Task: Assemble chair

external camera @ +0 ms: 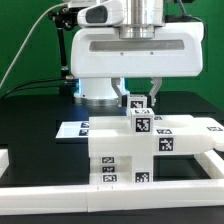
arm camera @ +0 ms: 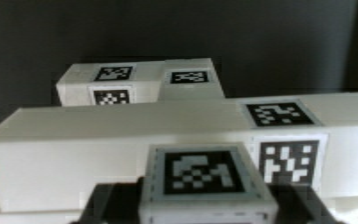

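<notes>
At the exterior view's left edge a short white stub (external camera: 4, 157) of the low rail (external camera: 120, 190) sits on the black table (external camera: 30, 120), with open dark surface between it and the parts. The rail runs along the near side and turns up at the exterior view's right, fencing the work area on those sides.

Next comes the marker board (external camera: 75, 130), thin and flat, its near edge passing behind the white chair parts (external camera: 125, 160). These parts stand in the middle, pressed against the near rail: a blocky lower piece with tags on its front face, and a taller upright piece (external camera: 140, 120) rising from it with tags on its upper faces. A long flat panel (external camera: 185, 132) reaches from the upright toward the exterior view's right, running out of the picture there.

The gripper (external camera: 140, 97) hangs straight above the upright piece, under the arm's broad white housing (external camera: 135, 50). Its two grey fingers (external camera: 124, 93) reach down on either side of the piece's top. From the pictures alone, I cannot tell whether the jaws already press on it or stand slightly off.

In the wrist view, a tagged block end (arm camera: 202, 175) sits between the dark finger pads (arm camera: 114, 203), with a long white bar (arm camera: 140, 135) just behind it and another tagged block (arm camera: 149, 80) farther back. Black table shows beyond.
</notes>
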Controlling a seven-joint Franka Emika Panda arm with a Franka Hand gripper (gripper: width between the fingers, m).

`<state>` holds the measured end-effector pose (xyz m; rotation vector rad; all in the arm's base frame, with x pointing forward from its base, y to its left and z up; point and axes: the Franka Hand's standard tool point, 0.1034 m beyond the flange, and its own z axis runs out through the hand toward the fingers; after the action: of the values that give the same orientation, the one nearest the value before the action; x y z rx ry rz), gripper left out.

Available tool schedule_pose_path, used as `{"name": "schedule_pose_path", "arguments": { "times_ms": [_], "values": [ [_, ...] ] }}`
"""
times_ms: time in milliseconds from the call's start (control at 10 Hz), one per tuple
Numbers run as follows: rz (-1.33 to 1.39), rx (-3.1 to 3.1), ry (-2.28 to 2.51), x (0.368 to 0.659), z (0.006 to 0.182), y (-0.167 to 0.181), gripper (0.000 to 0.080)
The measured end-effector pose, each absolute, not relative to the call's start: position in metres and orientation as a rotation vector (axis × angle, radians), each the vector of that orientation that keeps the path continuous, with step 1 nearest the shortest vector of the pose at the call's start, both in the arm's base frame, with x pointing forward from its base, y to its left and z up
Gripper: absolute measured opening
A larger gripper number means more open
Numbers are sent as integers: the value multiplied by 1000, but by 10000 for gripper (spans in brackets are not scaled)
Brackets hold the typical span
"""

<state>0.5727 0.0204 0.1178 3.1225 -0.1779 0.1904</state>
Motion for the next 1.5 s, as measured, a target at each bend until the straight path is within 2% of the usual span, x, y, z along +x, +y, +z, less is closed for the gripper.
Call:
{"name": "schedule_pose_path", "arguments": {
  "times_ms": [300,700,1000,1100,1200,1300,1500],
  "values": [
    [180,3084,-616,574,117,20,284],
    [107,2760,-1598,573,117,23,284],
    [107,2750,-1630,574,117,24,289],
    [108,2764,-1605,574,117,24,490],
    [124,2897,-1332,575,117,21,490],
    [138,2983,-1107,575,117,21,614],
    [147,3071,-793,573,115,22,639]
  ]
}}
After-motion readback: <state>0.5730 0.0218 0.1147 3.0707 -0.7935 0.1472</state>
